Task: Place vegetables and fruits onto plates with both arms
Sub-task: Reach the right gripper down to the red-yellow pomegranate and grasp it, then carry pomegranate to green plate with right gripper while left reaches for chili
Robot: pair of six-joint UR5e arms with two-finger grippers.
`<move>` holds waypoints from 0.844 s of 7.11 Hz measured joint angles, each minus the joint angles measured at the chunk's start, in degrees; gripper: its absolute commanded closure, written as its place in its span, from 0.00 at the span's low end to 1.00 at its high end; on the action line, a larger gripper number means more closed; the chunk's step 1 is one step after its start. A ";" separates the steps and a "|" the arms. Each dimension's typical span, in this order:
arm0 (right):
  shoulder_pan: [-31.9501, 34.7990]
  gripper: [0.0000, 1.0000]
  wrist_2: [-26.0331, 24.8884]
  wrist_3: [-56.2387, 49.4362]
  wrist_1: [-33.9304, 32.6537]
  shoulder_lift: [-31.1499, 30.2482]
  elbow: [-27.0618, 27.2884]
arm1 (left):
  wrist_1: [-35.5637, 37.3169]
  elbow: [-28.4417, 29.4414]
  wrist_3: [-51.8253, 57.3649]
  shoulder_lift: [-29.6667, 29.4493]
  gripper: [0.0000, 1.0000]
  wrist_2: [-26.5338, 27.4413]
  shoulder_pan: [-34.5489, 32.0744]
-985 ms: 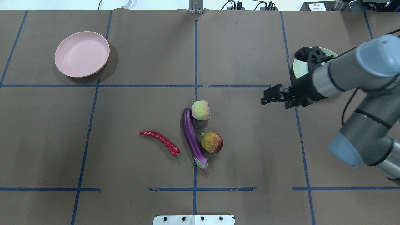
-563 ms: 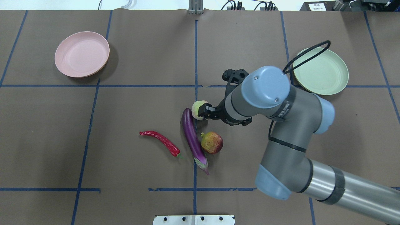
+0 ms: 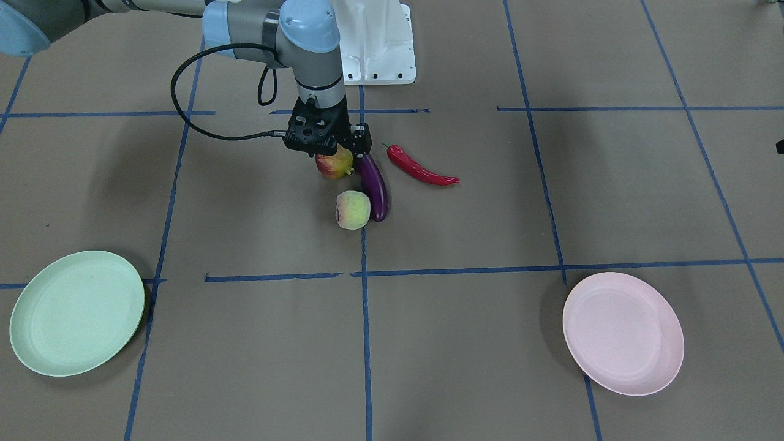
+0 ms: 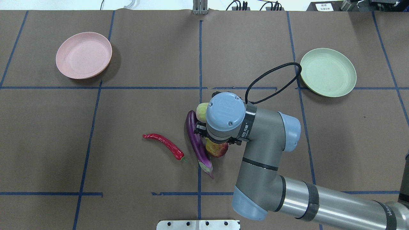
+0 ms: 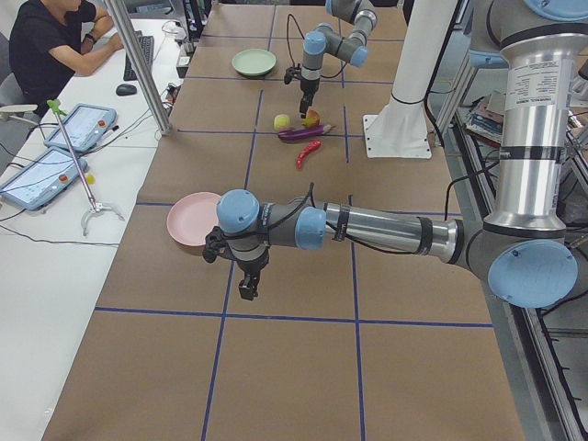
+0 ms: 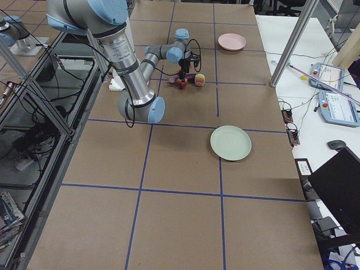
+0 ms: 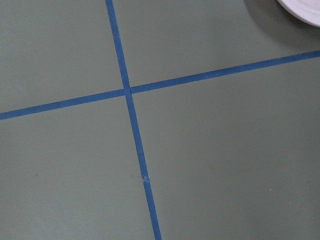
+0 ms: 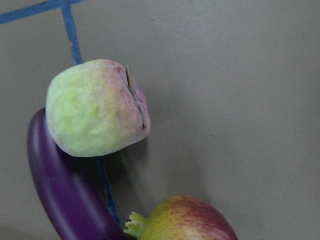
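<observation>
Swinging on from the pale green-pink flattened round fruit (image 3: 353,209), my right gripper (image 3: 331,147) now hangs just above the round red-and-yellow-green crowned fruit (image 3: 334,166). Its fingers are apart. That fruit lies on the table just beside the long glossy purple eggplant (image 3: 373,187). My left gripper (image 5: 247,288) hovers near the pale pink plastic plate (image 5: 188,220), and I cannot tell whether its fingers are apart or together.

2 plates: mint plate (image 4: 328,72), pink plate (image 4: 83,55). 2 fruits: crowned fruit (image 3: 334,165), pale fruit (image 3: 353,210). 2 veg: eggplant (image 4: 195,137), chili (image 4: 163,145). 2 arms: left arm (image 5: 367,225), right arm (image 4: 271,143).
</observation>
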 measured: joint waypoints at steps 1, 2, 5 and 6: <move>-0.74 0.00 -0.87 0.11 -1.07 0.29 -0.67 | 0.00 0.01 0.00 0.00 0.00 0.00 0.00; -1.13 0.07 -1.74 0.14 -1.33 0.62 -1.91 | 0.00 0.02 -0.01 0.00 0.00 -0.03 0.00; -1.87 1.00 -2.76 -0.48 -1.59 0.98 -4.01 | 0.02 -0.30 -0.96 -0.09 0.00 -0.38 0.78; -1.77 1.00 -2.54 -0.59 -1.93 0.48 -2.81 | -0.84 -0.93 -3.87 -0.26 0.00 -1.29 2.47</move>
